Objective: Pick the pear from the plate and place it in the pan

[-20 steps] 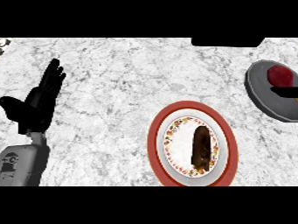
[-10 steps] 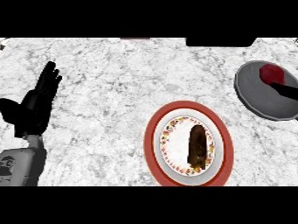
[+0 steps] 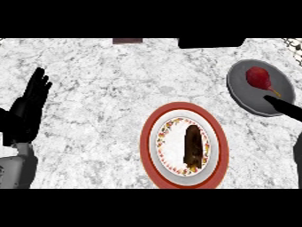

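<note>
Now I see the pear (image 3: pixel 260 78) lying in the pan (image 3: pixel 239 91), just above my right hand (image 3: pixel 285 108), whose straight fingers (image 3: pixel 275 104) have released it (left hand (image 3: pixel 24 115) rests open).

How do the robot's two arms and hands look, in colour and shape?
Both forearms are grey and blocky. The left forearm carries a small dark marking. The left hand is black, with slim fingers and a thumb. The right hand is black too, and only partly shows.

The right hand (image 3: pixel 285 107) lay mostly hidden over the pan (image 3: pixel 241 86), its fingers unreadable. The plate's (image 3: pixel 148 148) lower rim was cut off.
</note>
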{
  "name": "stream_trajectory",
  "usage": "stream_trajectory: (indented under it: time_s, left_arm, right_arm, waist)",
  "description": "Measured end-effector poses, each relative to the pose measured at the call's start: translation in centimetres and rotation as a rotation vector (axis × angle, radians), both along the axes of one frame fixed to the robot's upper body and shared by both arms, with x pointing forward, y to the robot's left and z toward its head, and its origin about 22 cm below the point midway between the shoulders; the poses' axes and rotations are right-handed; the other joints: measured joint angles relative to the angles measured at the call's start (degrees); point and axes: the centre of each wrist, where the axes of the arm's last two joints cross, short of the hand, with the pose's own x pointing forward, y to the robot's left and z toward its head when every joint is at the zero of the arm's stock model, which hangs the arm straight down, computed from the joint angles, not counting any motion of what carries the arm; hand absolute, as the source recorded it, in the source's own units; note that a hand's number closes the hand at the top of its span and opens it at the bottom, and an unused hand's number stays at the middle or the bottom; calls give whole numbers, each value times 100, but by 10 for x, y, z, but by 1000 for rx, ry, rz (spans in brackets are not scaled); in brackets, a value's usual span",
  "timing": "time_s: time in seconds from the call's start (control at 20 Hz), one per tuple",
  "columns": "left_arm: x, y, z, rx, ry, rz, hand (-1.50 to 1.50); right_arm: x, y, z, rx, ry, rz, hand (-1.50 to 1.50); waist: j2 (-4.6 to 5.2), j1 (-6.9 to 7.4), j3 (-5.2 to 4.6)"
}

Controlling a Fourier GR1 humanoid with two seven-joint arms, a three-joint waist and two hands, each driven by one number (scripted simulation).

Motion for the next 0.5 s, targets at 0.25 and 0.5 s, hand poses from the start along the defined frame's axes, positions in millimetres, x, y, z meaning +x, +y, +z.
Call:
stream_trajectory:
  time_s: [0.25, 0.5]
  left_arm:
    - [-3, 4, -2, 5, 6, 19, 0]
    - [-6, 5, -5, 2, 4, 18, 0]
  right_arm:
    - [-41, 15, 5, -3, -38, 50, -150]
    - [-95, 36, 21, -4, -50, 64, -150]
  waist:
    - [-26, -110, -10]
    - [-2, -101, -11]
